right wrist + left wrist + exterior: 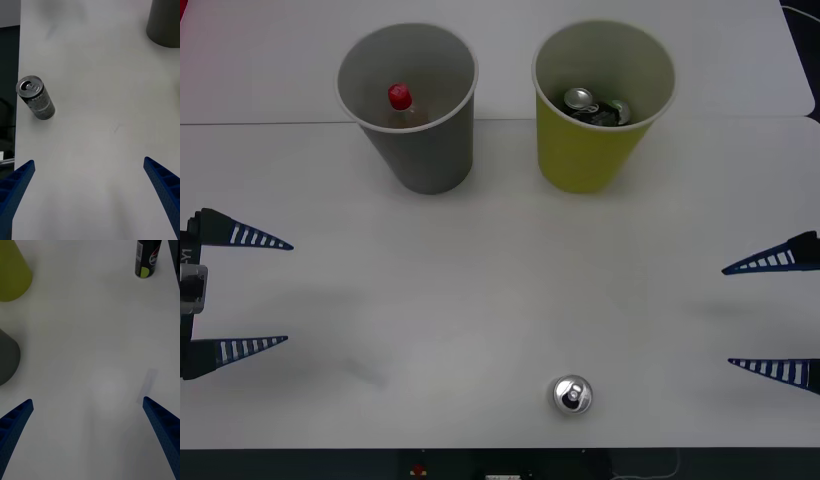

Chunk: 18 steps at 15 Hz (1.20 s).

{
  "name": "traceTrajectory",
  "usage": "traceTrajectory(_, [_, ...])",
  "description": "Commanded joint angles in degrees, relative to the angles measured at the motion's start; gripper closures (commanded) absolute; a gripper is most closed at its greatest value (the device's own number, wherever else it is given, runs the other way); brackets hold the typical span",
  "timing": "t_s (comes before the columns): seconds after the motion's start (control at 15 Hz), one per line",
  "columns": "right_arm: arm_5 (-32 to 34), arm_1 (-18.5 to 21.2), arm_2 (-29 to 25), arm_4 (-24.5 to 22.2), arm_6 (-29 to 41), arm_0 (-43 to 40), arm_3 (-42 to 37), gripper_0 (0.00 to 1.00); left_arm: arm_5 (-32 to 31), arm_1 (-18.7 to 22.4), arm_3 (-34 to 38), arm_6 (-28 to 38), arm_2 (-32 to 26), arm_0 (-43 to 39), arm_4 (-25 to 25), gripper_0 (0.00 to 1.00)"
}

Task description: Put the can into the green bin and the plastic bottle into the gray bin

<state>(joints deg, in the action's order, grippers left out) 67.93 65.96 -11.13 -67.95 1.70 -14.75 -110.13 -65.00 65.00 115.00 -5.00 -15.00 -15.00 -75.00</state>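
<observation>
The can (572,394) stands upright near the near edge of the white table (500,290), somewhat right of centre, untouched. At the far side stand two bins side by side: the gray bin (412,150) on the left with the plastic bottle (401,103) inside it (red cap up), and the green bin (598,150) on the right, which holds what look like other cans (595,105), though they are hard to make out. The left gripper (265,292) hangs at the left edge of the table and the right gripper (745,315) at the right edge, each with its blue fingers spread wide and holding nothing, both well apart from the can.
</observation>
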Motion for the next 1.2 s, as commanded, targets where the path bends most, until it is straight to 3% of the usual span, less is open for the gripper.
traceTrajectory(0.07, [3.26,-0.13,1.81,0.97,-2.05,1.65,2.37,0.0,0.0,0.0,0.0,0.0,0.0,0.0,0.0,0.0])
traceTrajectory(0.67, [4.49,-0.66,16.31,11.52,-23.14,8.16,15.29,0.0,0.0,0.0,0.0,0.0,0.0,0.0,0.0,0.0])
traceTrajectory(0.87, [5.19,-3.91,18.16,11.96,-27.71,9.21,18.63,0.0,0.0,0.0,0.0,0.0,0.0,0.0,0.0,0.0])
traceTrajectory(1.2, [5.37,-8.22,21.76,11.96,-29.47,9.83,21.97,0.0,0.0,0.0,0.0,0.0,0.0,0.0,0.0,0.0])
